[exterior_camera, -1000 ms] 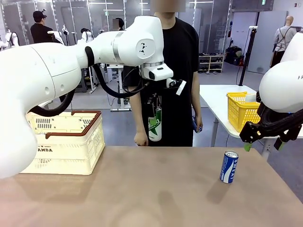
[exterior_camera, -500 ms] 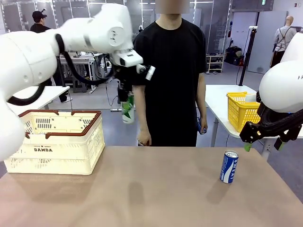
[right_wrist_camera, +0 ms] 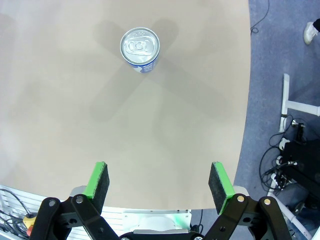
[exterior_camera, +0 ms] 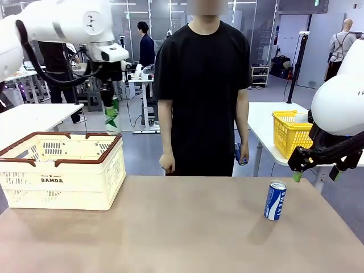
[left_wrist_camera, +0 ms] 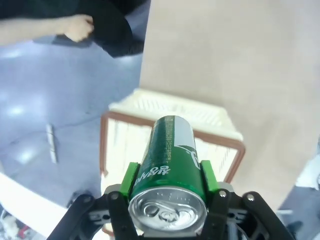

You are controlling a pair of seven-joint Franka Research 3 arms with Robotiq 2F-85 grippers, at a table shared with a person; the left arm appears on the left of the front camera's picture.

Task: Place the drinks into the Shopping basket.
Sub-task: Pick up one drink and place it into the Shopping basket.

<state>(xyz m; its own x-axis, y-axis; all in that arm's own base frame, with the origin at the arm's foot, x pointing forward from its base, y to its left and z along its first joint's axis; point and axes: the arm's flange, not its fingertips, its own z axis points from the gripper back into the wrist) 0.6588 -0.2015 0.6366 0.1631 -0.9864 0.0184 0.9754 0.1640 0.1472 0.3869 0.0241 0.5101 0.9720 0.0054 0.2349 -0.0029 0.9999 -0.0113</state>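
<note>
A: L arm is up high. The left pincer (exterior_camera: 108,109) is pinching a green can (exterior_camera: 112,118) near its top end, and the can hangs close to upright, tilted a touch.

B: Wrist cam agrees. Green pads (left_wrist_camera: 131,175) press on both sides of the can, the silver top faces the lens, and the base points down.

A: And where's it hanging, exactly?

B: In the air over the far R corner of the Shopping basket (exterior_camera: 62,173). It's above the red-brown rim, not inside and not touching.

A: The basket itself sits on the L end of the table (exterior_camera: 182,233), w/ "DAMDA" on its near wall. Can't tell what's inside from here.

B: Over on the R side, the right pincer (exterior_camera: 316,175) is spread wide w/ nothing between the pads, hovering by the table's R edge.

A: The blue-and-white can (exterior_camera: 276,200) stands upright on the table near that side, on its own and well apart from the basket.

B: From the R wrist cam it's ahead of the pads, w/ bare tabletop between.

A: A person (exterior_camera: 205,85) stands at the far side, arms down. One hand (exterior_camera: 241,153) holds something blue, too small to tell what.

B: There's a yellow basket (exterior_camera: 290,133) on another table behind.
</note>
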